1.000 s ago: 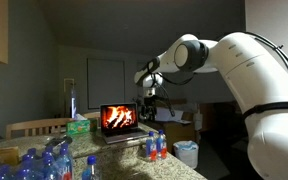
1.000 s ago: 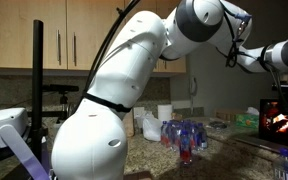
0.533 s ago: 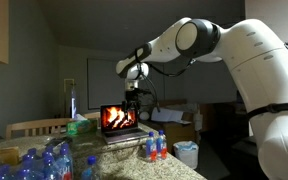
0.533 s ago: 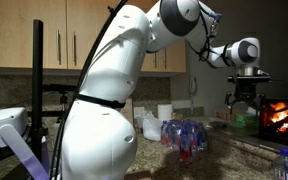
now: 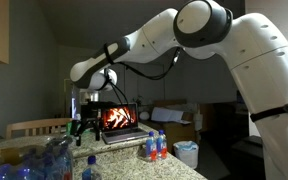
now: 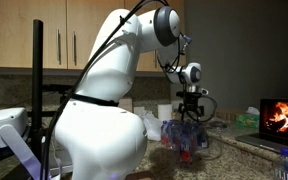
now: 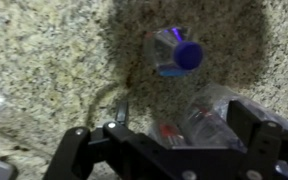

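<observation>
- Your gripper point(image 7: 166, 138) stands spread wide with nothing between its fingers point(image 7: 79, 148). The wrist view shows only bare granite and bottles in the gap.
- In both exterior views it hangs above the cluster of bottles point(image 5: 42, 160) on the counter point(image 7: 44, 60), clear of them and not touching any. The arm is stretched well out from the base to get there.
- One thing nearby is the blue-capped bottle point(image 7: 174, 52), seen from straight above. It stands upright just ahead of the fingers, not yet between them.
- A clear bottle point(image 7: 212, 112) sits closer to the finger on the right of the wrist view (it looks tilted or lying down, though the blur makes that hard to settle).
- By my reading, the work is at an early point. The gripper is placed over the bottles, but no bottle is grasped, lifted or visibly pushed aside.
- What is left, as far as the pictures show: centring on one bottle, coming down around it and closing.
- The bottles stand close together, so you have little room for the fingers.
- The lit laptop point(image 5: 119, 120) stands further back on the counter, well apart from the gripper.
</observation>
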Controlling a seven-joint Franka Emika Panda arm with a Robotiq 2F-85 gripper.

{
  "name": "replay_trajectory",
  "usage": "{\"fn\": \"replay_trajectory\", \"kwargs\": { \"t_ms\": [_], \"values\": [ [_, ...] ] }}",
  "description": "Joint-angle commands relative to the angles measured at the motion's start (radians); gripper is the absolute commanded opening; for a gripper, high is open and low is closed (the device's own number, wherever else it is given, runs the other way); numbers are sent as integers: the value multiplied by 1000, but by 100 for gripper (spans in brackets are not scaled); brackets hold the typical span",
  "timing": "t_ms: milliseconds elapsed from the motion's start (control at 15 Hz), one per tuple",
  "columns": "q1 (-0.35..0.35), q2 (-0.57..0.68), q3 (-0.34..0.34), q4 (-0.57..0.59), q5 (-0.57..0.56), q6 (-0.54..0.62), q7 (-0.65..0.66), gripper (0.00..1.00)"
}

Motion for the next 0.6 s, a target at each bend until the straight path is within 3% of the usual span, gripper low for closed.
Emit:
{"fn": "replay_trajectory", "kwargs": {
  "t_ms": [0, 200, 533],
  "values": [
    [71, -3, 29, -74, -21, 105, 147, 100],
    [114, -13, 18, -112, -43, 160, 270, 100],
    [118, -70, -14, -150, -94, 206, 423, 100]
  ]
}}
